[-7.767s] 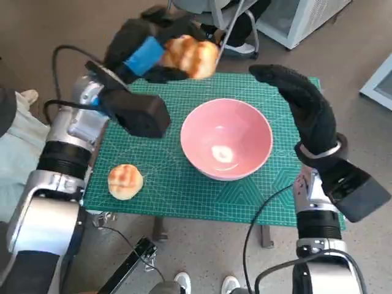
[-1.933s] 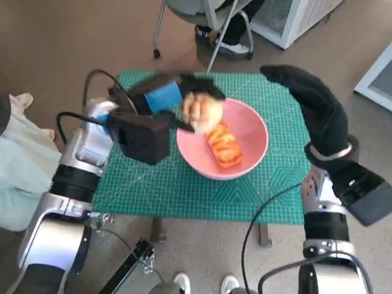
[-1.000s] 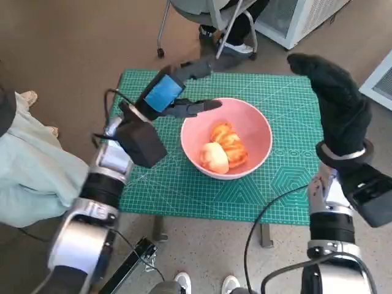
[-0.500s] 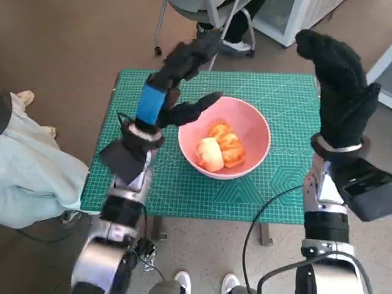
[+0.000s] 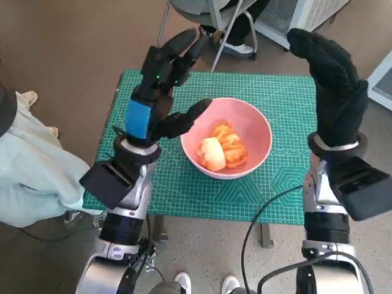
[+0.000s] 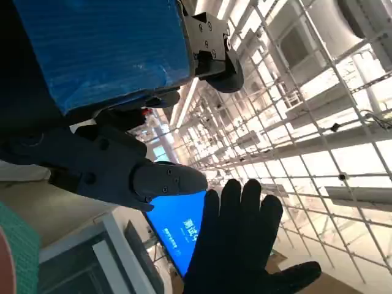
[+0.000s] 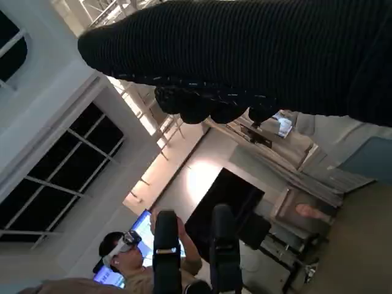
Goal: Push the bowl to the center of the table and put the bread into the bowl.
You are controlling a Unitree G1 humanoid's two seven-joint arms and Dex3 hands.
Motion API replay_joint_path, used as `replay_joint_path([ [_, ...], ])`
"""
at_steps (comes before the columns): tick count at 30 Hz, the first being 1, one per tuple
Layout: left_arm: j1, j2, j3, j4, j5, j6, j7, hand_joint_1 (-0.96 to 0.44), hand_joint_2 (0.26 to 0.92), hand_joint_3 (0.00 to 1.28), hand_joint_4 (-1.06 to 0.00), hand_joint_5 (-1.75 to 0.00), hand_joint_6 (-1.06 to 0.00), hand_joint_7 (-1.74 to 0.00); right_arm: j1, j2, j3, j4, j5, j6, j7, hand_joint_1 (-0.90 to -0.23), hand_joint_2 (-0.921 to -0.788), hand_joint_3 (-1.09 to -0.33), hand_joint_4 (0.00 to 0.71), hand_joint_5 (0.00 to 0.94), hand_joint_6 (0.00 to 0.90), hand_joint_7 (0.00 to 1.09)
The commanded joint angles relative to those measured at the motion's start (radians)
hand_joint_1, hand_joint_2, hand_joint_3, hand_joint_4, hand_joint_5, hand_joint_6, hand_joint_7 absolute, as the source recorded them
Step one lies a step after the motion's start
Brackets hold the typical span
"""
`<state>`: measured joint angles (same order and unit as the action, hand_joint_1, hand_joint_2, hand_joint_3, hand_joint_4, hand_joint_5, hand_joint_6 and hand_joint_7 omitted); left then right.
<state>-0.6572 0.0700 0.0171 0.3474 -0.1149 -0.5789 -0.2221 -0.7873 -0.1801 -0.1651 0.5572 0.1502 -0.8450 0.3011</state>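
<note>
I see both bread pieces (image 5: 222,149) in the bowl (image 5: 257,125) mid-frame, left hand (image 5: 160,86) and right hand (image 5: 329,76) raised, spread and empty, so I judge only lowering the arms remains.

Both forearms are raised upright; the left hand (image 5: 160,86) at centre-left and the right hand (image 5: 331,79) at upper right are held empty, fingers spread.

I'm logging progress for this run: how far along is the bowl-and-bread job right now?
It looks essentially done. The pink bowl sits near the middle of the green mat, and two pieces of bread lie inside it. Nothing is in hand: the left hand and the right hand are both raised above the table, fingers apart, holding nothing. No bread shows on the mat outside the bowl.
</note>
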Motion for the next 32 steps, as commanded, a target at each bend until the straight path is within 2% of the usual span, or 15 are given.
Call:
replay_joint_path([
  [1, 0.019, 0.006, 0.010, -0.028, 0.009, 0.012, 0.011, -0.39, 0.921, 0.28, -0.36, 0.00, -0.03, -0.80, -0.001, -0.008, 0.010, 0.017, -0.020, 0.011, -0.013, -0.613, -0.921, -0.766, 0.297, 0.010, 0.051, 0.72],
  [10, 0.031, 0.014, 0.026, -0.022, 0.017, 0.010, 0.032, -0.40, 0.921, 0.30, -0.39, -0.02, -0.03, -0.80, -0.001, -0.007, 0.024, 0.019, -0.022, 0.021, -0.016, -0.616, -0.921, -0.770, 0.298, 0.009, 0.051, 0.72],
  [17, 0.036, 0.013, 0.041, -0.013, 0.013, 0.003, 0.042, -0.40, 0.921, 0.30, -0.42, -0.03, -0.07, -0.79, 0.009, -0.003, 0.031, 0.021, -0.013, 0.022, -0.007, -0.622, -0.921, -0.771, 0.303, 0.011, 0.046, 0.71],
  [32, 0.042, 0.010, 0.062, 0.021, 0.000, -0.008, 0.041, -0.41, 0.921, 0.30, -0.44, -0.04, -0.13, -0.72, 0.017, -0.003, 0.045, 0.035, -0.019, 0.015, -0.008, -0.625, -0.921, -0.771, 0.303, 0.008, 0.037, 0.72],
])
